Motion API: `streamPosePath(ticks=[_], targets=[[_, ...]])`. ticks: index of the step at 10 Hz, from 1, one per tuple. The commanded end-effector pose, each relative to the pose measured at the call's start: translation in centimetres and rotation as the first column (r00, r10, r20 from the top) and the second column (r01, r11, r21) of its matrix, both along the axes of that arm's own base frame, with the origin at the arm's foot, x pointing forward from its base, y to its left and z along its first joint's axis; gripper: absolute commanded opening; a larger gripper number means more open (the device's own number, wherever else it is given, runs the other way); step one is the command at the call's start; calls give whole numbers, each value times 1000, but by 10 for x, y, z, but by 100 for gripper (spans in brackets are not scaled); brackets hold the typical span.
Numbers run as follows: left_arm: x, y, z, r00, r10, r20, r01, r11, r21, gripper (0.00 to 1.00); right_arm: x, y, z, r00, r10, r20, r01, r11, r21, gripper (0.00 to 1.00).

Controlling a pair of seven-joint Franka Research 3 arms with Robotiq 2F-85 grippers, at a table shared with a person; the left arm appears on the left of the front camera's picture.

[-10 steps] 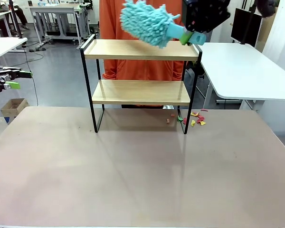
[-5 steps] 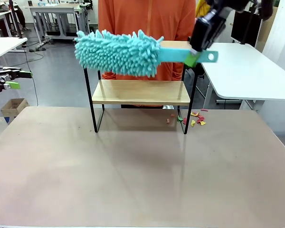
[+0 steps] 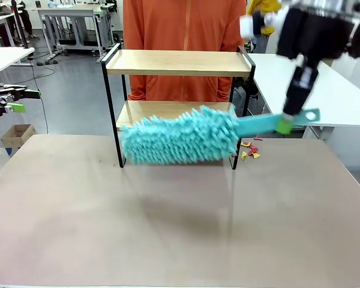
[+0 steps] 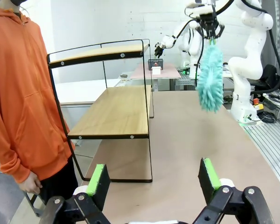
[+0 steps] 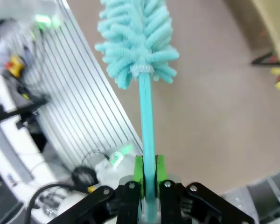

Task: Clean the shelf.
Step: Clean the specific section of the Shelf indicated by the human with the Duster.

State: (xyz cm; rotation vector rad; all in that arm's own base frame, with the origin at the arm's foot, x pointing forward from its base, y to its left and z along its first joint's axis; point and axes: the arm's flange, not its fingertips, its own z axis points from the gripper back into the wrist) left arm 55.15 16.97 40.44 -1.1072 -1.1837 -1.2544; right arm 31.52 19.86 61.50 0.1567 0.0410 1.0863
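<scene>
The shelf (image 3: 179, 62) stands at the table's far middle, two wooden boards in a black frame. A fluffy teal duster (image 3: 180, 137) hangs level in front of its lower board and hides most of that board. My right gripper (image 3: 285, 123) is shut on the duster's teal handle, to the right of the shelf. The right wrist view shows the green pads (image 5: 138, 173) clamped on the handle (image 5: 146, 121). My left gripper (image 3: 25, 101) waits open at the far left, off the table. Its wrist view looks along the shelf (image 4: 113, 109) toward the duster (image 4: 210, 77).
A person in an orange hoodie (image 3: 183, 24) stands just behind the shelf. Small coloured scraps (image 3: 249, 150) lie on the table by the shelf's right leg. A white table (image 3: 312, 90) is at the right, a cardboard box (image 3: 17, 135) on the floor at the left.
The right gripper swung the duster from above the top board, across it, then down in front of the lower board, itself moving right and lower. The left gripper stayed put.
</scene>
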Motion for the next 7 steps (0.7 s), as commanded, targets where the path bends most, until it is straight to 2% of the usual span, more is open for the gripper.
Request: streamPosePath(ticks=[1, 4, 6, 7], targets=[[-2, -3, 3, 1000, -1, 1, 1, 1000, 6, 100, -3, -29, -29, 998, 54, -36, -57, 995, -77, 13], [-2, -3, 3, 1000, -1, 1, 1, 1000, 6, 100, -5, -65, -65, 994, 66, -88, -78, 987, -140, 13], [-2, -3, 3, 1000, -1, 1, 1, 1000, 6, 100, -3, -85, -71, 995, 21, -98, -32, 992, -118, 13], [-2, -3, 3, 1000, -1, 1, 1, 1000, 6, 100, -1, -63, -72, 993, 27, -112, -43, 988, -147, 13]])
